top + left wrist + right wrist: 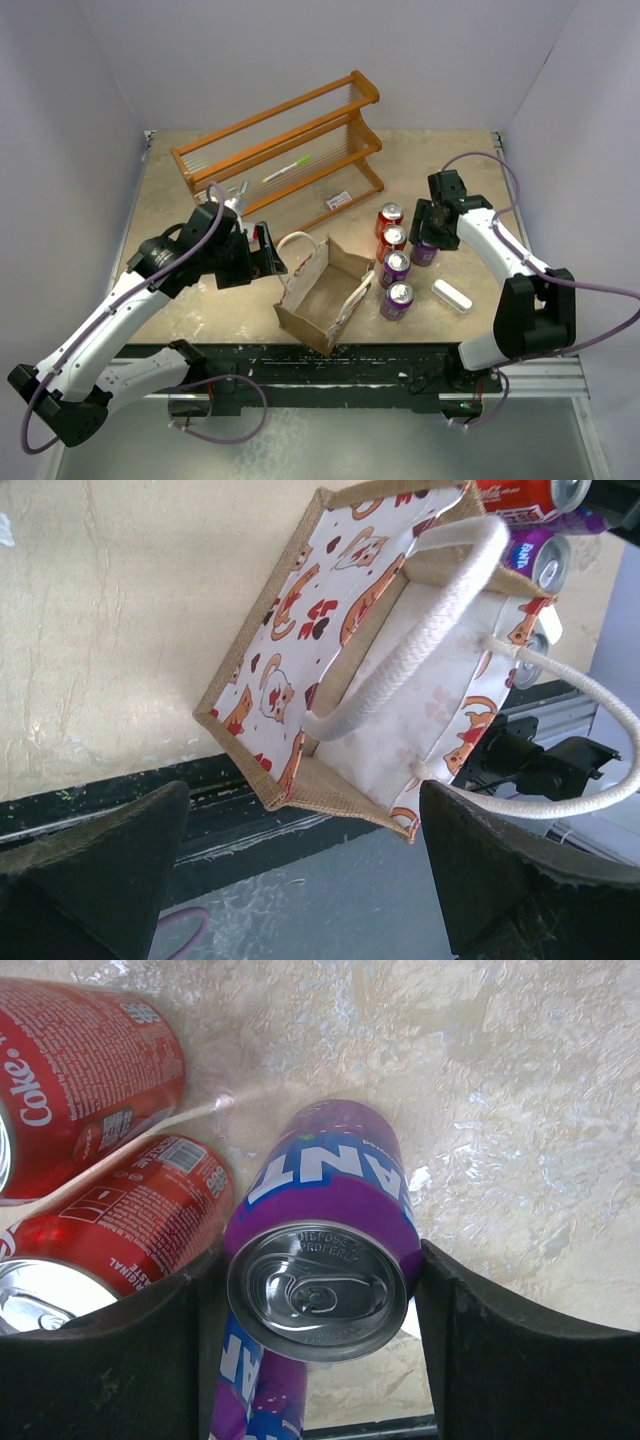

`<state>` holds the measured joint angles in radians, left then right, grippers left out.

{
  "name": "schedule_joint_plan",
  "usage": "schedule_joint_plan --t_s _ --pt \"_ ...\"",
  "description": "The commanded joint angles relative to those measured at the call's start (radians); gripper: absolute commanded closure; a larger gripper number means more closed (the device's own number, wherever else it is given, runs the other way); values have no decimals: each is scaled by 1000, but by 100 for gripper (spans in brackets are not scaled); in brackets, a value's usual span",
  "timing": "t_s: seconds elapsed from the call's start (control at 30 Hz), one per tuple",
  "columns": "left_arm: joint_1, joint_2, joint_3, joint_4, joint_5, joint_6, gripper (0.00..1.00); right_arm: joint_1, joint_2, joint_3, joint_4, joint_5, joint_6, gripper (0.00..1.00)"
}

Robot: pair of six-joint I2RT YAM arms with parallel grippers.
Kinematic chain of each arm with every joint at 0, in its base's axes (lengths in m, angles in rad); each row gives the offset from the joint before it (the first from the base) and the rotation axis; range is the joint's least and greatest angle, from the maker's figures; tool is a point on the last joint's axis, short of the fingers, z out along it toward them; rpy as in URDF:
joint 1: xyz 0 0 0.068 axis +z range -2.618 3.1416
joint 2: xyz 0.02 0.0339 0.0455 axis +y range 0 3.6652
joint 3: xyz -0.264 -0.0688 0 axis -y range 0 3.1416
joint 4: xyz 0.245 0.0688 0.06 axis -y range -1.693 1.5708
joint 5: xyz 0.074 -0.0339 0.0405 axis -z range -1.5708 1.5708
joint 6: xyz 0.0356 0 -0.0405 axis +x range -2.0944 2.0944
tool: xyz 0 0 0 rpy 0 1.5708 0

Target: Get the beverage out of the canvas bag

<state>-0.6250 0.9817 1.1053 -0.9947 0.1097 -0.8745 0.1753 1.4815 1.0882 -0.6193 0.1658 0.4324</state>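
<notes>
The canvas bag (322, 290) stands open near the table's front edge, with white rope handles (420, 640) and cat-print panels (300, 630); I see no can inside it. My left gripper (270, 252) hovers at the bag's left side, open with nothing between its fingers (300, 880). To the bag's right stand two red cans (390, 228) and two purple cans (397, 283). My right gripper (425, 238) is opening around another upright purple can (320, 1260) just right of that row. Whether this can touches the table I cannot tell.
An orange wooden rack (280, 150) lies at the back with a green pen (287, 168) on it and a small card (339, 199) in front. A white oblong object (451, 296) lies right of the cans. The bag overhangs the dark front edge (120, 790).
</notes>
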Motion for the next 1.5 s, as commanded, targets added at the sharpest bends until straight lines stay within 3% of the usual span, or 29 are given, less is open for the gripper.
schedule_joint_plan --t_s 0.0,0.07,0.2,0.5,0.6,0.83,1.07,1.2,1.47 --pt "-2 -30 89 -5 -43 34 1 0 -55 -16 18 -21 -26 28" --pt "-2 -53 101 2 -57 37 1 0 -67 -6 3 -6 -27 17" --pt "-1 -103 109 36 -74 53 1 0 -111 20 -41 -5 -30 7" --pt "-2 -85 252 49 -188 125 1 12 -332 156 -211 87 -34 0" --pt "-2 -68 338 51 -237 195 1 19 -380 317 -318 37 -65 0" --pt "-2 -8 632 22 -362 369 1 20 -468 836 -433 -272 -122 0" --pt "-2 -12 832 -1 -427 479 1 20 -425 1229 -576 -312 -75 0" --pt "-1 -30 890 -36 -442 487 1 19 -448 1291 -576 -319 -56 0" --pt "-2 -85 914 -90 -490 473 1 20 -474 1249 -586 -229 -30 0"
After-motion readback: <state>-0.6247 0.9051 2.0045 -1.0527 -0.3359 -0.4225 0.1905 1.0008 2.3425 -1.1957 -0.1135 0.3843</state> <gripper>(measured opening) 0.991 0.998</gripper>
